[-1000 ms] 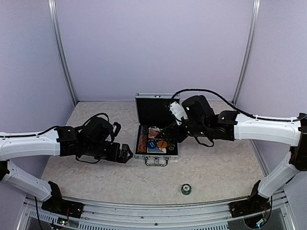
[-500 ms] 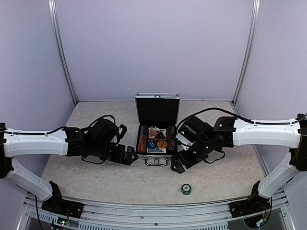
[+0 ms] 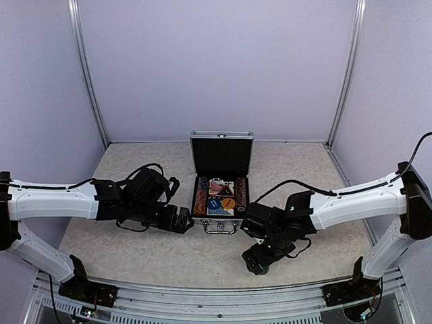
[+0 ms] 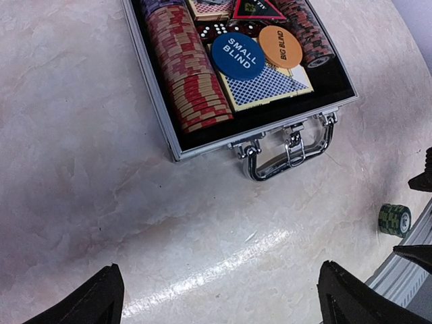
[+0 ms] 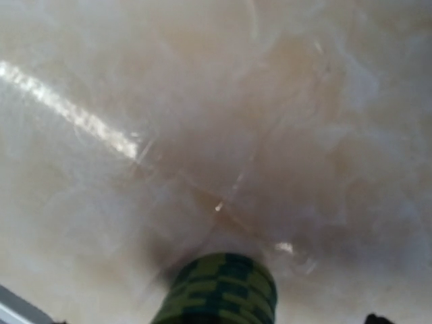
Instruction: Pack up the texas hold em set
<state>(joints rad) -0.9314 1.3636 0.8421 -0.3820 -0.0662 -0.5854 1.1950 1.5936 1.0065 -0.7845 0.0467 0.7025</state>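
Spanning the scene, the marbled worktop [image 3: 135, 256] now has only one loose piece on it. The big change is in the right arm [image 3: 351, 202]. A second ago it reached in over the open case [image 3: 221, 157]; it has since swung out and back toward the near edge. Its wrist is now pitched down over the small green chip stack [image 4: 394, 219]. That suggests the work inside the case is finished for the moment and the last stray piece is next.

The right jaws are spread. Their dark tips show at the edge of the left wrist view, apart and above the stack. Nothing is pinched, and the stack [image 5: 219, 290] sits on the worktop just below the wrist camera.

The left arm [image 3: 54, 201] has barely shifted. It lies low and stretched toward the case's near left corner, with the left jaws spread wide and empty over bare worktop.

The case sits mid-worktop with its lid upright and its handle [image 4: 290, 152] facing the arms. Inside lie a long red-and-tan chip row [image 4: 185, 74], a darker row [image 4: 307, 34] and a blue card deck [image 4: 270, 84]. Resting on the deck are the blue disc [image 4: 237, 55] and the orange disc [image 4: 280, 46]. The triangle marker [image 4: 258, 8] lies beyond them.

The green stack is well apart from the case, so it appears to need one more pick and carry before the lid can close.
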